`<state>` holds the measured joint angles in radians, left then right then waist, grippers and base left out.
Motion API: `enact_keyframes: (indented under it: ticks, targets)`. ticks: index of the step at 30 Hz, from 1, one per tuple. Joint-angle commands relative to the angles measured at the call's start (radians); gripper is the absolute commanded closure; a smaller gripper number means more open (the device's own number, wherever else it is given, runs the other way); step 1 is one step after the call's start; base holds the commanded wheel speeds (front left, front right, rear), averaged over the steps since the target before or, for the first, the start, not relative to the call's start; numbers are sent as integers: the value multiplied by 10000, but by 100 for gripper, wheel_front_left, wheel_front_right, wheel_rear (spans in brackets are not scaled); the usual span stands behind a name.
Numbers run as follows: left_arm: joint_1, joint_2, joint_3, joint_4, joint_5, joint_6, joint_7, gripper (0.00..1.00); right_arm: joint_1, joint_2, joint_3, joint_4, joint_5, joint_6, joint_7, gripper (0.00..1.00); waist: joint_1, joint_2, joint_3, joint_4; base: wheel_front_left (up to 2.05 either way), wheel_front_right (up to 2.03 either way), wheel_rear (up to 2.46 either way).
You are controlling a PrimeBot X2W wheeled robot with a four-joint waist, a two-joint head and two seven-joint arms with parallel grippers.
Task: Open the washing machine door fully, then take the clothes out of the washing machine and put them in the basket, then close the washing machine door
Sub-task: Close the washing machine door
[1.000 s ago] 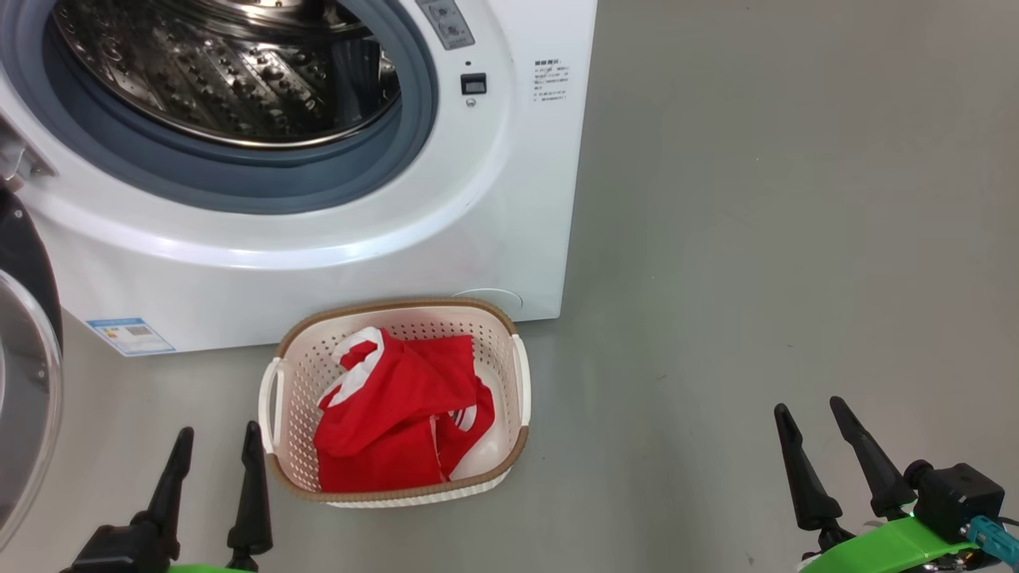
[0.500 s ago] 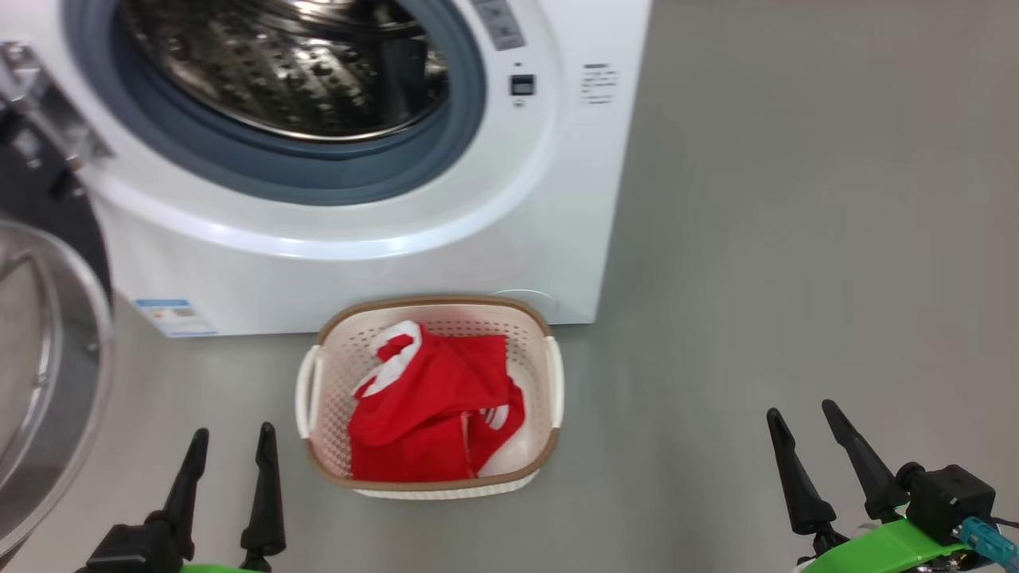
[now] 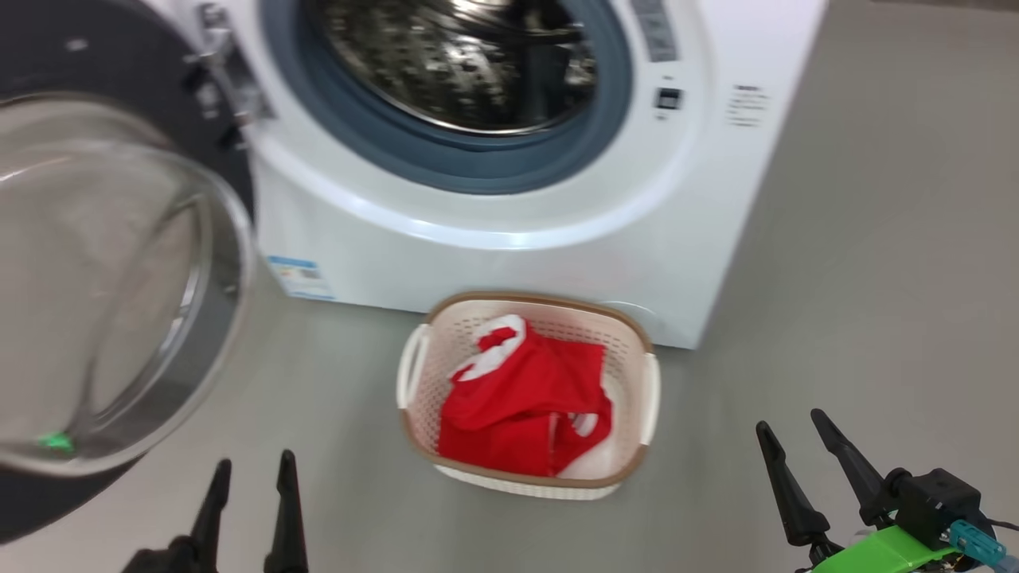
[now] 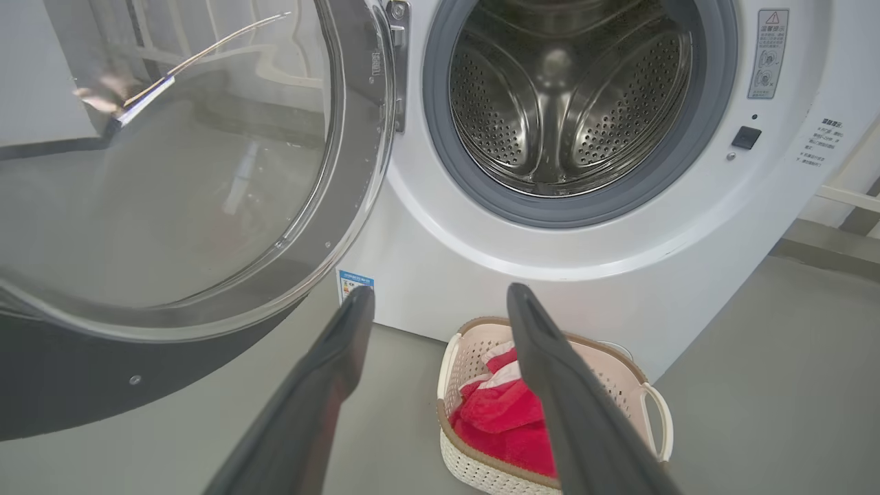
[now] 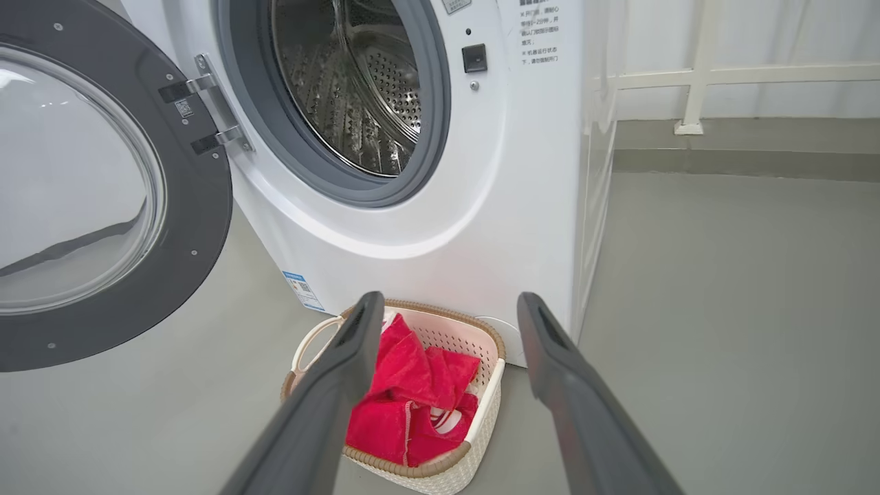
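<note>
The white washing machine (image 3: 557,239) stands with its steel drum (image 4: 557,103) showing no clothes inside. The washing machine door (image 3: 119,278) hangs swung out to the left, glass bowl facing me. In front of the machine, the cream basket (image 3: 525,298) sits on the floor with the red clothes (image 3: 525,406) inside it. My left gripper (image 3: 254,459) is open and holds nothing, low between door and basket. My right gripper (image 3: 789,419) is open and holds nothing, right of the basket. The basket (image 5: 474,323) and clothes (image 5: 405,392) lie beyond the right gripper (image 5: 450,295).
Grey floor (image 3: 876,278) spreads to the right of the machine. A white rail (image 5: 694,75) runs along the wall behind. A small blue label (image 3: 301,277) marks the machine's lower left corner. The door's black rim (image 5: 206,206) juts out over the floor at the left.
The head camera has turned left, so the whole picture has shifted right and more of the door shows. Basket and clothes have kept their places; both open grippers have moved at the same height.
</note>
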<state>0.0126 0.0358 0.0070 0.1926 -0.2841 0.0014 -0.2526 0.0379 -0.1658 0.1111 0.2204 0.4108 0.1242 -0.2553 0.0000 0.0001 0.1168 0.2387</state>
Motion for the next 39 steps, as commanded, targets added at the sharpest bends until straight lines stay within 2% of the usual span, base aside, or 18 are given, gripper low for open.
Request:
enact_keyframes:
  ticks: [1,14,35,36,38,39]
  targets:
    - [31,145,235,-253,-105,124,-92,0,-167,-223,247,-192,-57,65,-65,0,0,-1,-264,880,0,0,0]
    - [622,145,-276,-466,-416,426,-92,0,15,-259,592,-107,-16,65,-65,0,0,-1,-678,2611,0,0,0]
    - [761,145,-64,-954,-938,661,-92,0,-315,-369,1005,17,25,65,-65,0,0,-1,-531,2735,0,0,0]
    - [712,145,-14,-1007,-1073,638,-92,27,-315,-360,998,15,22,65,-65,0,0,-1,-525,2735,0,0,0]
    - [577,145,126,-1167,-1190,551,-92,88,-305,-337,972,8,14,65,-65,0,0,-1,-501,2732,0,0,0]
    - [490,145,238,-1262,-1253,506,-92,100,-296,-324,954,3,10,65,-65,0,0,-1,-490,2731,0,0,0]
